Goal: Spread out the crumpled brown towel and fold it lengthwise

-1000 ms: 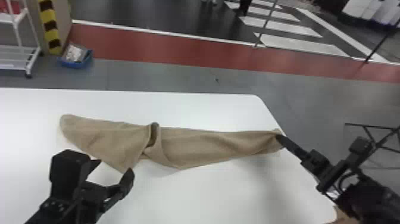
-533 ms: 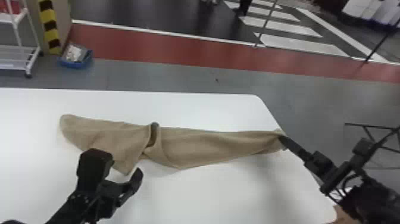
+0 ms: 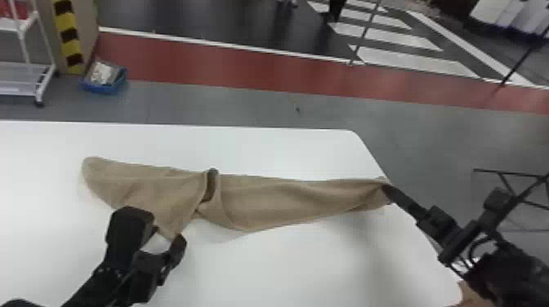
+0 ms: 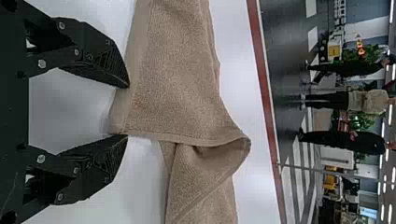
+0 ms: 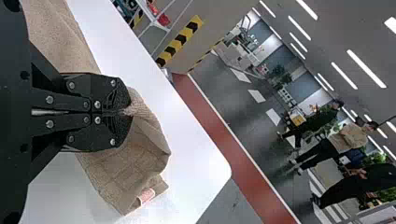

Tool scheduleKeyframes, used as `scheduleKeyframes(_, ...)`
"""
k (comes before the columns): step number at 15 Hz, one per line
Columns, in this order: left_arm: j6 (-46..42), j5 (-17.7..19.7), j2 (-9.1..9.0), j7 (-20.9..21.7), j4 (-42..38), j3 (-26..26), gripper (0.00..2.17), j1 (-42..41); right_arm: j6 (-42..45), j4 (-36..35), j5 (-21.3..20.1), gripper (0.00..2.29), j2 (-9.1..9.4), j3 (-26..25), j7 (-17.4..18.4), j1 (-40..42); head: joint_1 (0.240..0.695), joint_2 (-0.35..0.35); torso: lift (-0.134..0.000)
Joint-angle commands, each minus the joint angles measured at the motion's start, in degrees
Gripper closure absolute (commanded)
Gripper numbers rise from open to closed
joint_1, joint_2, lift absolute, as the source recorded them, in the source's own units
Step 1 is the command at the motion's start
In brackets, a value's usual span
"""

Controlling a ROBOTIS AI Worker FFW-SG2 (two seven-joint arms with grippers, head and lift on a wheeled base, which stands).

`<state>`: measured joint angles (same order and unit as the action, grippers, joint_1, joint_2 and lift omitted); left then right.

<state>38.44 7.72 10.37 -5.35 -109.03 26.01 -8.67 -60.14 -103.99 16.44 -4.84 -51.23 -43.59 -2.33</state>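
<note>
In the head view the brown towel lies stretched across the white table, with a twisted fold left of its middle. My left gripper stands open at the towel's near corner on the left. The left wrist view has that corner of the towel at the fingertips of my left gripper, which have a wide gap between them. At the towel's right end is my right gripper. In the right wrist view my right gripper is shut on the towel, whose labelled corner hangs beyond the fingers.
The white table has its rounded far corner and right edge close to my right gripper. Beyond it on the floor are a blue bin and a white shelf rack. A dark metal frame stands off to the right.
My left gripper has moved right and slightly away from me to the towel's near corner, staying open. The right gripper keeps its hold at almost the same place, and the towel has barely changed.
</note>
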Motion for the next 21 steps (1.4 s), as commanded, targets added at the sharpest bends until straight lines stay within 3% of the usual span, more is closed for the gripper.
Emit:
scheduleKeyframes(1,0.37,-0.42,0.0,-0.01,-0.04,0.19,0.8,-0.03,0.06,0.02,0.26,1.45,-0.17,-0.27,-0.01,-0.04,0.695,-0.35,-0.125)
scheduleKeyframes(3,0.55,-0.42,0.0,-0.62,-0.66,0.01,1.46,-0.03,-0.11,0.02,0.7,1.45,-0.43,-0.54,-0.01,-0.04,0.695,-0.35,-0.125)
scheduleKeyframes(4,0.55,-0.42,0.27,-1.15,-2.06,-0.25,1.57,-0.38,-0.11,0.02,0.79,1.45,-0.52,-0.54,-0.09,-0.04,0.695,-0.35,-0.125)
scheduleKeyframes(6,2.48,-0.16,0.88,-1.06,-7.34,-2.36,1.57,-2.49,-0.11,0.02,1.14,1.45,-1.13,-0.54,-0.18,-0.04,0.695,-0.35,-0.125)
scheduleKeyframes(8,10.04,0.19,1.32,-0.18,-14.45,-5.7,1.57,-4.25,-0.29,0.02,0.88,1.45,-2.19,-0.45,-0.09,-0.48,0.695,-0.35,-0.125)
scheduleKeyframes(12,16.89,1.51,3.6,0.34,-28.96,-13.17,1.57,-9.35,-2.4,-1.3,0.97,1.45,-5.7,-0.98,-0.44,-1.45,0.695,-0.35,-0.125)
scheduleKeyframes(14,22.34,2.92,4.31,0.69,-35.81,-18.54,1.57,-11.81,-3.63,-2.62,1.23,1.45,-8.52,-2.91,-0.44,-2.42,0.695,-0.35,-0.125)
scheduleKeyframes(17,24.98,9.42,5.36,0.96,-40.56,-28.64,1.57,-13.74,-8.2,-2.8,1.49,1.45,-13.44,-3.7,-2.11,-3.12,0.695,-0.35,-0.125)
scheduleKeyframes(19,25.33,10.91,5.27,1.13,-40.03,-30.49,1.57,-11.2,-8.02,-2.88,0.61,1.45,-13.35,-0.19,-3.08,-2.33,0.695,-0.35,-0.125)
scheduleKeyframes(21,27.09,12.14,4.57,1.13,-33.97,-30.4,1.57,-4.52,-6.62,-2.88,-2.37,1.45,-11.24,4.21,-2.91,-4.7,0.695,-0.35,-0.125)
